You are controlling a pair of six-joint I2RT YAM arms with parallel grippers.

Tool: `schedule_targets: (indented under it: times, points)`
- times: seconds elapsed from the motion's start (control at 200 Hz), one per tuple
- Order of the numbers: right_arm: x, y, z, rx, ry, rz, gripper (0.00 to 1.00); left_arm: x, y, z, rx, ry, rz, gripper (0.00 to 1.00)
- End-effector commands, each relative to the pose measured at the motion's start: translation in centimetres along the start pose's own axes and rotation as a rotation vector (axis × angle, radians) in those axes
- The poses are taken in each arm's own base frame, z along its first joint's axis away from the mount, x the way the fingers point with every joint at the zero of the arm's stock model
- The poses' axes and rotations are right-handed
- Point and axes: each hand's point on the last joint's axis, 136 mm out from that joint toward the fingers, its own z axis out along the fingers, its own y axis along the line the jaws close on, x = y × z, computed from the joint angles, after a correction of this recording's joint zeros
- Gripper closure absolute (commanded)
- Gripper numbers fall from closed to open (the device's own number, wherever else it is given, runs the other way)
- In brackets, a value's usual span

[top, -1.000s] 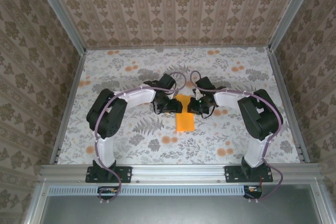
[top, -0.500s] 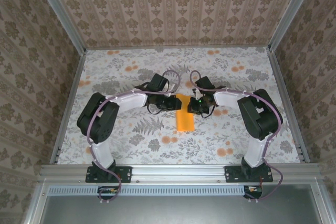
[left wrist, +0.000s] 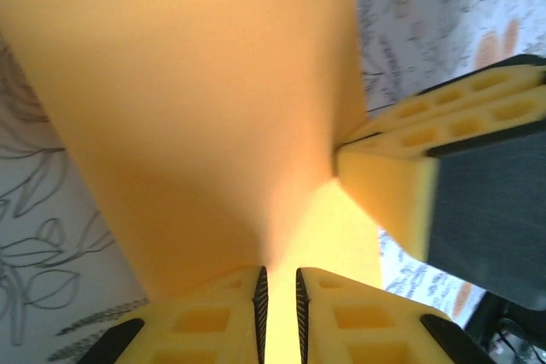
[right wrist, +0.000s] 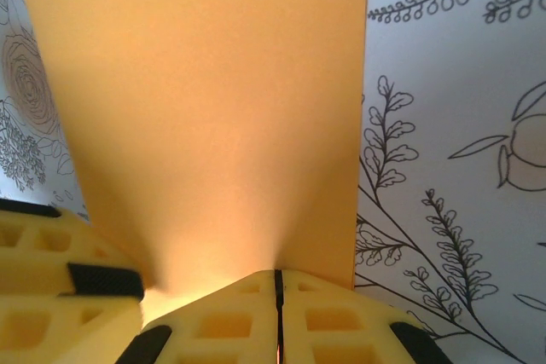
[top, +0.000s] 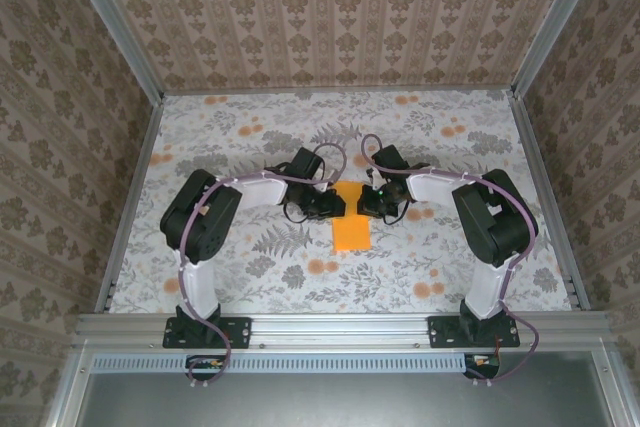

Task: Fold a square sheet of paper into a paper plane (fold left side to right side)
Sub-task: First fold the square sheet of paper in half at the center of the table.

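Table (top: 250,137): floral surface. Paper (top: 351,229) lies mid-table between the arms. Judged light, limp and easily creased or torn, so take it at edges or corners only. Left gripper (left wrist: 279,286) is closing on it. Right gripper (right wrist: 277,283) is clamped on it from the other side.

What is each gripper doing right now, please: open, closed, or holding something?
Left gripper: slightly open, closing on the thin bright-orange sheet of paper.
Right gripper: closed on the same sheet of paper.

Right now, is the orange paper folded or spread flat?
Folded: from above the paper is a narrow strip, not a square.
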Motion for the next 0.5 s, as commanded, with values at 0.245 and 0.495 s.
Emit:
schedule_targets:
  times: [0.245, 0.495]
  points:
    - [1.9, -3.2, 1.2, 0.140, 0.073, 0.014, 0.92, 1.7, 3.9, -0.1, -0.103, 0.030, -0.048, 0.87]
    - [2.0, -3.3, 1.2, 0.143, 0.073, 0.012, 0.92, 1.8, 4.3, -2.2, -0.103, -0.006, -0.047, 0.91]
